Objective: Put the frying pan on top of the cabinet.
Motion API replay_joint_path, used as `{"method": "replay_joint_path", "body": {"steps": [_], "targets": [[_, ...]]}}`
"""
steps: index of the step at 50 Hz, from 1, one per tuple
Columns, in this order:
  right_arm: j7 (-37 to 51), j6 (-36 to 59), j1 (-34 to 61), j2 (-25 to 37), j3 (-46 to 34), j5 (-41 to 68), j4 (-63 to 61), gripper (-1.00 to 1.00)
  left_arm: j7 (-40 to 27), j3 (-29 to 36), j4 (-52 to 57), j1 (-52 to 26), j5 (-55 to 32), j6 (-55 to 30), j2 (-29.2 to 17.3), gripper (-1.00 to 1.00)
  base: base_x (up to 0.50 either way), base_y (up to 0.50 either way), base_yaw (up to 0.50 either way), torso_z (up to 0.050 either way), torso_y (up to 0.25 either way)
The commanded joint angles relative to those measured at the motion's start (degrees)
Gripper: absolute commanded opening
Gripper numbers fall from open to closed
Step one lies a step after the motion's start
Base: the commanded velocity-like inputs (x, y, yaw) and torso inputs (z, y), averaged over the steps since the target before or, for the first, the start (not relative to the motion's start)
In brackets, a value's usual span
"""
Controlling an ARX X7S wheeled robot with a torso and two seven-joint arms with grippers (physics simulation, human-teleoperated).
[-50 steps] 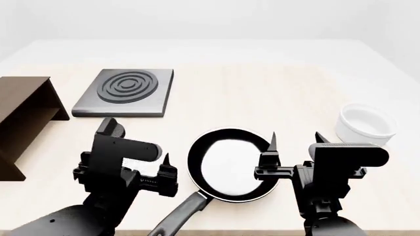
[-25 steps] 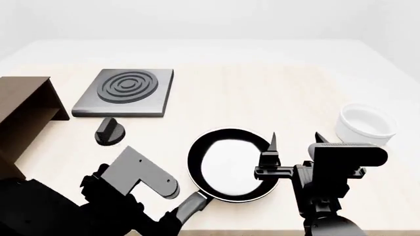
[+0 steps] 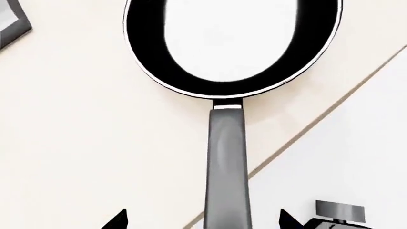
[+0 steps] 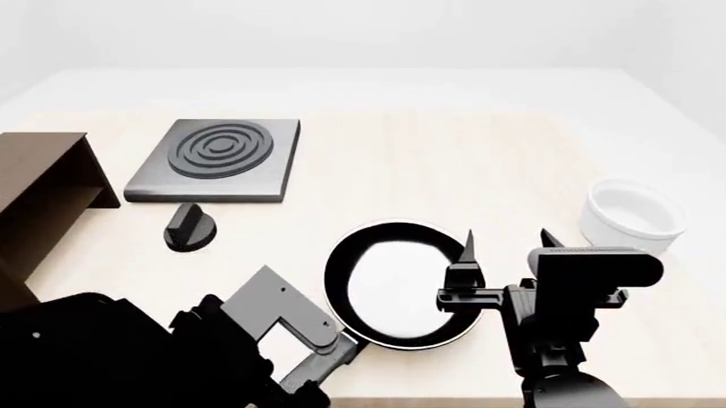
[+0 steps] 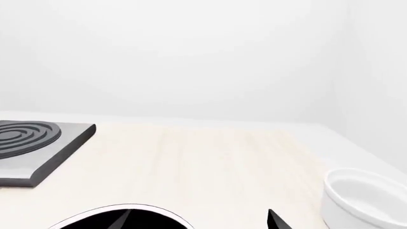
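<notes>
The frying pan (image 4: 397, 285) lies flat on the pale table near its front edge, black with a glossy pale inside. Its handle points toward me and to the left. In the left wrist view the pan (image 3: 232, 43) lies ahead and its grey-black handle (image 3: 226, 162) runs between the two fingertips. My left gripper (image 3: 203, 222) is open wide astride the handle, not touching it; in the head view it (image 4: 323, 357) sits low over the handle. My right gripper (image 4: 507, 242) is open and empty at the pan's right rim, as the right wrist view (image 5: 198, 220) also shows. The dark brown cabinet (image 4: 40, 195) stands at the far left.
A grey square hotplate (image 4: 221, 157) with rings lies right of the cabinet. A small black object (image 4: 187, 228) stands in front of it. A white round bowl (image 4: 630, 214) stands at the right. The table's front edge (image 3: 299, 136) crosses under the handle.
My left arm has dropped, turned and moved right, bringing its open gripper astride the pan handle. The small black object now shows. The right arm has barely moved.
</notes>
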Motion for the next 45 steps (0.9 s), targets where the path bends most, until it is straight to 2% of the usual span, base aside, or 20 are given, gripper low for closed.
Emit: {"method": "replay_joint_path", "body": {"steps": [1,8,21,27,36,45], "targets": [[0.39,-0.17,0.00,0.27,-0.40,0.24,0.01,1.00,1.27,3.36,-0.78,1.00,2.60,-0.49,2.72,1.00,0.00,0.00,0.00,0.000,0.000],[0.56,-0.25,-0.01,0.42,-0.24,0.60,-0.08,1.00,2.91,4.29,-0.66,2.22,4.41,-0.67,3.59,1.00,0.00,0.00,0.00,0.000,0.000],[0.91,-0.28,0.04,0.72,-0.39,1.06,-0.14,1.00,11.17,3.93,-3.40,5.53,14.43,-2.62,5.19,1.00,0.00,0.00,0.00,0.000,0.000],[1.05,-0.32,0.09,0.85,-0.35,1.31,-0.08,1.00,13.41,4.59,-4.01,5.96,17.09,-2.44,5.27,1.00,0.00,0.00,0.00,0.000,0.000],[1.32,-0.56,0.06,1.06,-0.58,1.45,0.08,1.00,21.44,5.72,-6.11,7.69,25.94,-1.89,5.24,1.00,0.00,0.00,0.00,0.000,0.000],[1.68,-0.66,0.01,1.19,-0.95,1.55,0.06,1.00,24.65,7.16,-8.50,8.25,31.01,0.10,4.94,1.00,0.00,0.00,0.00,0.000,0.000]]}}
